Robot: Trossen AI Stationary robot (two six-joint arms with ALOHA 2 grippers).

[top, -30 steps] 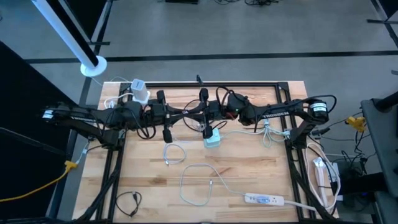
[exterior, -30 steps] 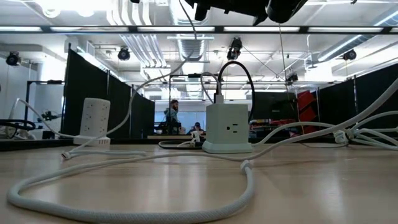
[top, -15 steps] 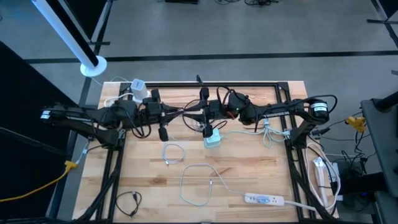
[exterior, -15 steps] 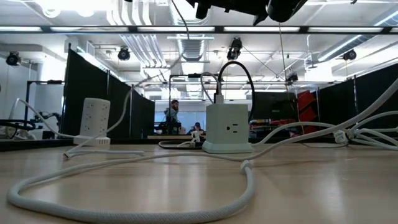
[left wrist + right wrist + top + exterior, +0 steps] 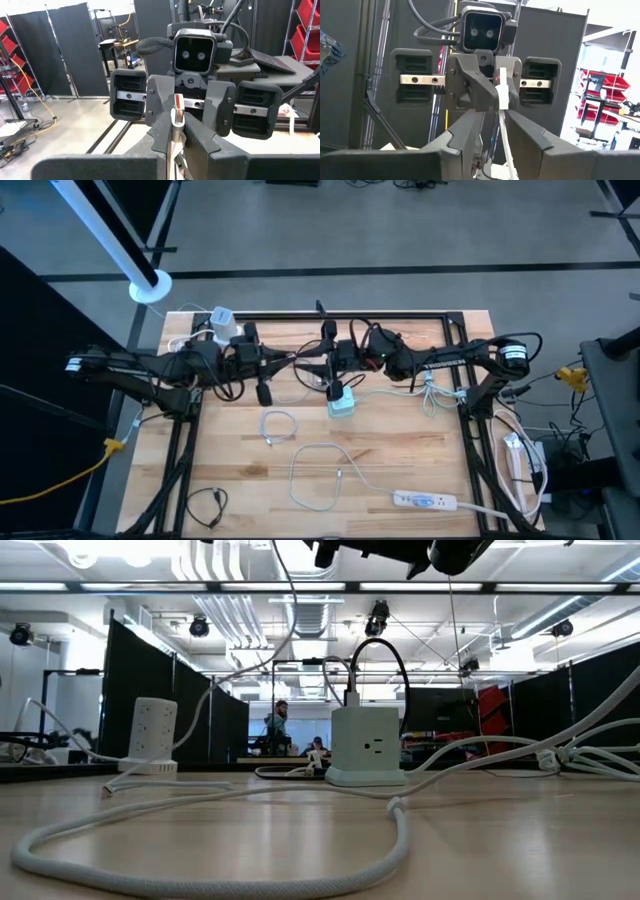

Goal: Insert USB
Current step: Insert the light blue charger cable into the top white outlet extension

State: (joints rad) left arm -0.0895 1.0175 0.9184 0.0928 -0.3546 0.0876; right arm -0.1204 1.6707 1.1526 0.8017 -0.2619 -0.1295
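Note:
Both arms hang over the far middle of the table, facing each other. My left gripper [image 5: 263, 377] [image 5: 177, 131] is shut on a white USB plug [image 5: 177, 109] with a metal tip. My right gripper [image 5: 330, 372] [image 5: 496, 125] is partly open around a white connector [image 5: 503, 93] whose cable [image 5: 507, 147] runs down between its fingers. Just below and near the right gripper, a white power cube [image 5: 341, 404] [image 5: 365, 745] stands on its base on the table, with a black cable looping from its top [image 5: 378, 655]. A thin white cable [image 5: 205, 705] hangs from above to the tabletop. My left gripper pinches the USB plug's white body [image 5: 175, 120] between its two fingers; the metal tip sticks out past the fingertips, clear of the table. My right gripper has the white connector's lower end [image 5: 502, 106] between its two parted fingers, not pinched; the cable trails back between them, and the connector is clear of the table.
A white tower charger [image 5: 223, 326] [image 5: 152, 735] stands near the far left corner. Loose white cable loops [image 5: 280, 427] [image 5: 318, 475] lie mid-table. A flat power strip [image 5: 425, 501] and a black cable [image 5: 207, 505] lie near the front edge. A thick braided cable [image 5: 300, 840] crosses the foreground.
My left gripper has drawn back a little toward the table's left edge, widening the gap to the right gripper. The thin white cable hanging down to the tabletop has shifted with it. The right gripper has opened partly, and the power cube has kept still.

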